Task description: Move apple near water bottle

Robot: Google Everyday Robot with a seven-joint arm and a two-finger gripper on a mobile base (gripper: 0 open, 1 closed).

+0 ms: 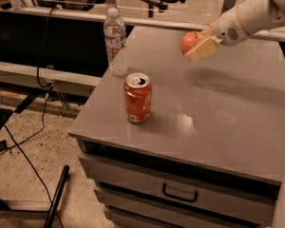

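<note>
We are looking at a grey surface [228,127], the top of a drawer cabinet. Our claw [199,45] is hanging in the air above its far middle part, reaching in from the right on a white arm [254,11]. The claw is gripping the apple [188,42]. A pale finger pad [204,47] is pressing against the fruit's lower right side, and we cannot make out the opposite finger behind it. The apple is riding clear of the surface, and a soft shadow [218,77] is lying on the grey top below it and a little to the right.

The water bottle [115,42] is standing upright near the far left corner of the surface, with its white cap on. The apple is hanging to the right of the bottle, well apart from it and about level with the bottle's upper half.

An orange soda can [137,98] is standing upright in front of the bottle, closer to the front left edge, near the bottle but not touching it. Below the surface, a drawer is showing a dark handle [179,194]. Black cables [19,146] are trailing across the speckled floor on the left.
</note>
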